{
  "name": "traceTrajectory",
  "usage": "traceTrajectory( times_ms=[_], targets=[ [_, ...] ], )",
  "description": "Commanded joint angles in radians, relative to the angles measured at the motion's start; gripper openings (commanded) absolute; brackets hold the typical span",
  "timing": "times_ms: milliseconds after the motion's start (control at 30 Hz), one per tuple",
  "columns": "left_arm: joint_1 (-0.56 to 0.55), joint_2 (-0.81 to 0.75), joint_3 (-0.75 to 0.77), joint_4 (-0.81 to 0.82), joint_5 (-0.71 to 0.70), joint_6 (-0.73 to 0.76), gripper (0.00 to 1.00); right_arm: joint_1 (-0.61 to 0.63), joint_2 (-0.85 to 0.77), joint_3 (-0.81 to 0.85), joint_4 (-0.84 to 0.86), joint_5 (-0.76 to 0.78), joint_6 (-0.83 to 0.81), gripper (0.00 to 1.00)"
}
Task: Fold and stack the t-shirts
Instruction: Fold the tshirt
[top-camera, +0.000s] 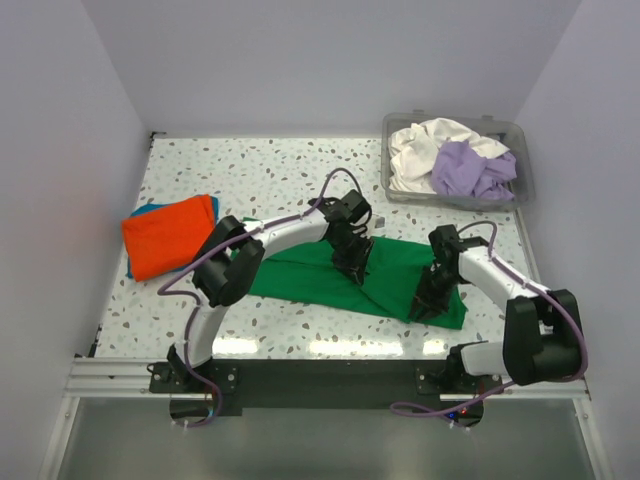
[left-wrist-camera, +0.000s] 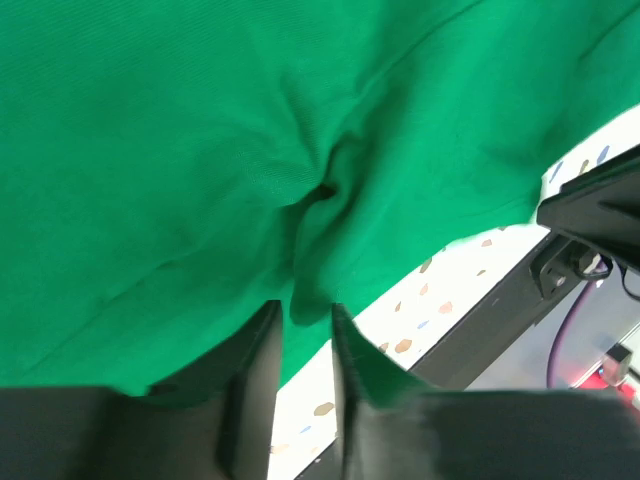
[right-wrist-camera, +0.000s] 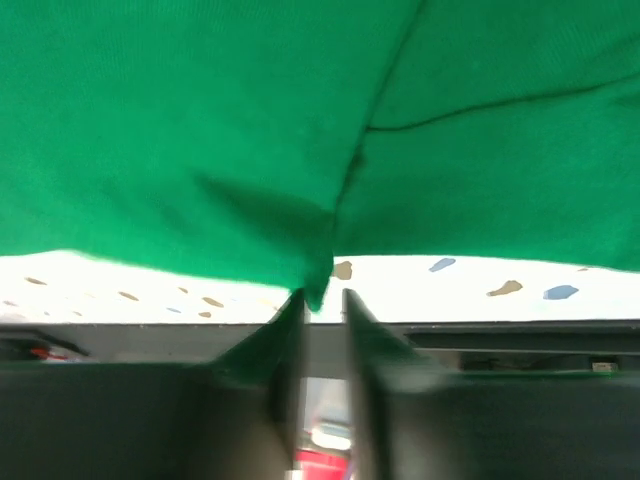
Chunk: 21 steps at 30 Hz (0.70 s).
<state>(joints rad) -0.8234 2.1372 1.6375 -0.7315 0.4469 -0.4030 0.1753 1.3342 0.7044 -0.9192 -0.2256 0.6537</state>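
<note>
Green t-shirt is the one we're on. It lies spread as a long rumpled band across the near middle and right of the bench, and its right end reaches close to the near edge.

Both tools are down on it. The left tool sits at about the middle of the cloth. In its wrist view the two fingers are almost together, a raised ridge of green fabric runs straight into the narrow gap, and creases pucker out just beyond the tips. So we read it as letting go of the shirt.

The right tool is at the shirt's right end. From its wrist view the hem is drawn down into a little point right between the fingertips, with only a slim gap between them, so that one looks to be letting go of the cloth too. Speckled bench shows just past the hem there.

Off to the left, well apart from the green one, the orange t-shirt lies folded on top of the blue t-shirt, which only peeks out at the edges.

At the far right corner, the clear bin holds the white t-shirt and the lavender t-shirt, both bunched up.
</note>
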Motion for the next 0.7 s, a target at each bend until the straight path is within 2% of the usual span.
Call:
traceTrajectory(
  times_ms=[0, 33, 100, 133, 233, 300, 500, 667],
  targets=[
    [0.020, -0.053, 0.001, -0.036, -0.030, -0.005, 0.33, 0.003, 0.020, 0.049, -0.009, 0.023, -0.014, 0.35],
    [0.018, -0.059, 0.002, -0.036, -0.036, -0.002, 0.40, 0.004, 0.020, 0.059, -0.018, 0.049, -0.016, 0.41],
    [0.020, -0.066, 0.005, -0.035, -0.050, 0.001, 0.46, 0.004, 0.025, 0.115, -0.046, 0.074, -0.022, 0.55],
    [0.021, -0.074, 0.013, -0.037, -0.051, 0.003, 0.50, 0.001, 0.029, 0.139, -0.058, 0.095, -0.023, 0.58],
    [0.038, -0.085, 0.024, -0.037, -0.047, 0.007, 0.53, -0.002, 0.062, 0.297, -0.105, 0.212, -0.049, 0.65],
    [0.073, -0.095, 0.019, -0.034, -0.048, 0.004, 0.53, -0.035, 0.080, 0.351, -0.112, 0.282, -0.063, 0.66],
    [0.226, -0.158, -0.039, -0.005, -0.097, 0.026, 0.53, -0.210, 0.169, 0.434, 0.020, 0.302, -0.127, 0.62],
    [0.354, -0.198, -0.105, 0.015, -0.146, 0.072, 0.54, -0.258, 0.272, 0.486, 0.091, 0.332, -0.163, 0.56]
  ],
)
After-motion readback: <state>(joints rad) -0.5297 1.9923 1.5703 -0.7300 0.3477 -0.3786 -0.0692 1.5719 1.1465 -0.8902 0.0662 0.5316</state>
